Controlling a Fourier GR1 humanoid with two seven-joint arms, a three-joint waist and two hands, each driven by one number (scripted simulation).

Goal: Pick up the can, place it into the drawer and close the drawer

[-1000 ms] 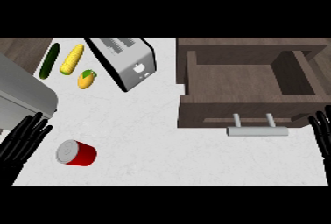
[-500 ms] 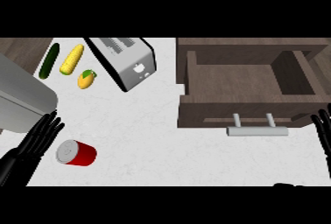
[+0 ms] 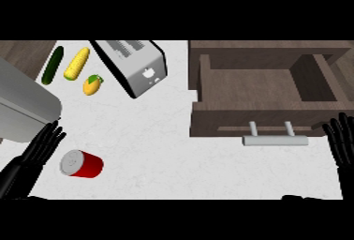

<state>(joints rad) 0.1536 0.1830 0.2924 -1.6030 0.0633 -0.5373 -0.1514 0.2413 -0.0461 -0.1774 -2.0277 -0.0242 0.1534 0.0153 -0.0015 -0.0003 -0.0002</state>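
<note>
My left hand, fingers straight and holding nothing, sits just left of the can on the counter, while my right hand rests open beside the open drawer.

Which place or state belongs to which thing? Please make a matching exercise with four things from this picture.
Things:
1. can
2. drawer
3. toaster
4. right hand

Places or states:
A. open, nothing visible inside
B. at the view's right edge, fingers straight
C. on the counter beside the left hand, not held
D. beside the vegetables at the back

Pairs: 1-C, 2-A, 3-D, 4-B
</note>
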